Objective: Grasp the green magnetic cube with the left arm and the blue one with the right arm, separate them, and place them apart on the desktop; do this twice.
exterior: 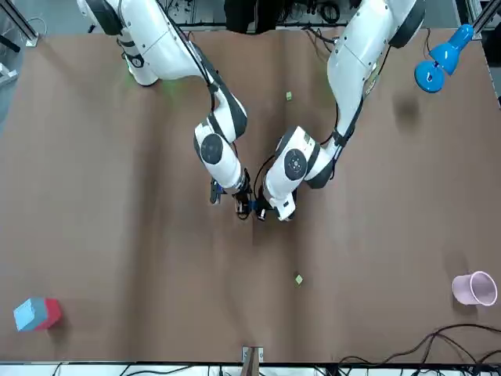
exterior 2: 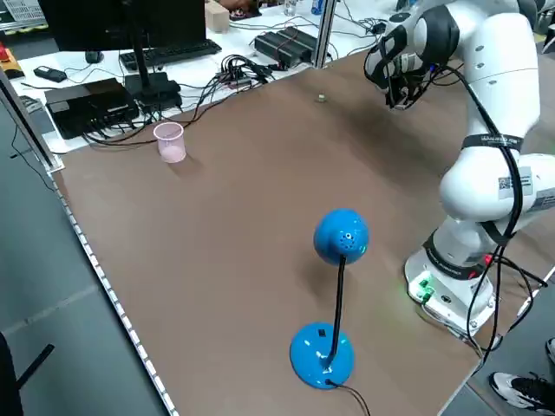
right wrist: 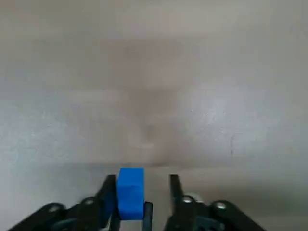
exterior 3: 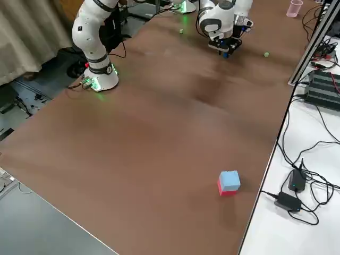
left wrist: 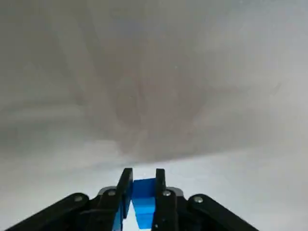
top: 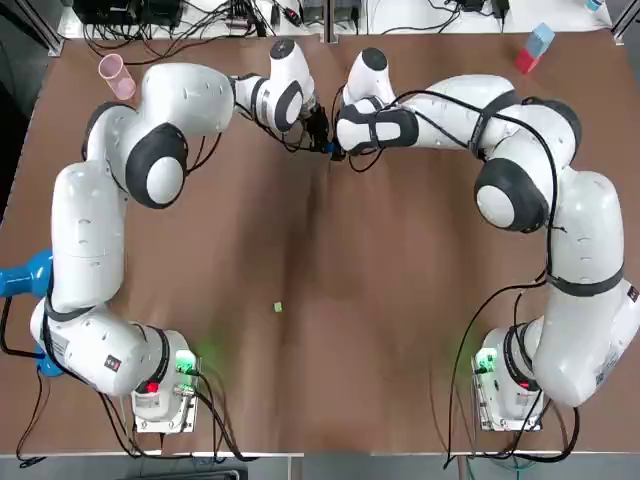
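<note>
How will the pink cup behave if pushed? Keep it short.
The pink cup looks thin and translucent, so probably light. Standing upright and taller than wide, it may tip if pushed high, then roll.

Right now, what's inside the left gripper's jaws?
A blue cube, pinched between the left gripper's fingers above the table's far middle. The fingers cover its sides. The right gripper is alongside, open.

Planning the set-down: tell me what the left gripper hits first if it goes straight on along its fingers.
Most likely the bare table. The left gripper points down at it with a blue cube between its fingers, and nothing else shows ahead. The gap to the surface is unclear.
</note>
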`<move>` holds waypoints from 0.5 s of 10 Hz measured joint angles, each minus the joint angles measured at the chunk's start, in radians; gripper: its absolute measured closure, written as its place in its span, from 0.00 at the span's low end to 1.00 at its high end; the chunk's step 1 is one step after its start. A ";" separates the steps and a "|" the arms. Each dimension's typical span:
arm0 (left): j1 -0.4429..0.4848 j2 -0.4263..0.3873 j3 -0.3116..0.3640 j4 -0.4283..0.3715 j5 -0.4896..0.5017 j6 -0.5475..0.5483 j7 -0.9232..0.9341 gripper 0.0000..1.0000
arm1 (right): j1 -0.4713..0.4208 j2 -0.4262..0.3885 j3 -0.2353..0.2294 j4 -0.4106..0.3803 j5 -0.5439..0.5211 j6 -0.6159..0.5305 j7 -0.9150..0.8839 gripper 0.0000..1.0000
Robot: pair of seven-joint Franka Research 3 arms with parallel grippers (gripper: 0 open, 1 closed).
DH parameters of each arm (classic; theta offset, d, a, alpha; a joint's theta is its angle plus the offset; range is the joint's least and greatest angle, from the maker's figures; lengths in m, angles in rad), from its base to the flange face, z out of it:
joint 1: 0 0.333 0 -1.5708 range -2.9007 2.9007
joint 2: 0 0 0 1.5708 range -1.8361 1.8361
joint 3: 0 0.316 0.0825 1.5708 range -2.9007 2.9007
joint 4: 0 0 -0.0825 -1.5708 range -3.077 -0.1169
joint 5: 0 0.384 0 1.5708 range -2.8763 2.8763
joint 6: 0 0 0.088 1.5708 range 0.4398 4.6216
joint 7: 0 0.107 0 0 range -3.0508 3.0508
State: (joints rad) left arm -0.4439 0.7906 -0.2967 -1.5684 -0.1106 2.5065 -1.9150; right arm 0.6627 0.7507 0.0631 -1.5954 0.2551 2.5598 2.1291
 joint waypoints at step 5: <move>0.000 -0.001 -0.002 -0.002 0.000 -0.008 0.000 0.77 | 0.000 0.005 -0.003 0.004 0.000 0.010 0.000 0.76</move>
State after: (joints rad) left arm -0.4435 0.7894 -0.2986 -1.5702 -0.1106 2.4984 -1.9148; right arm 0.6629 0.7559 0.0602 -1.5913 0.2553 2.5696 2.1296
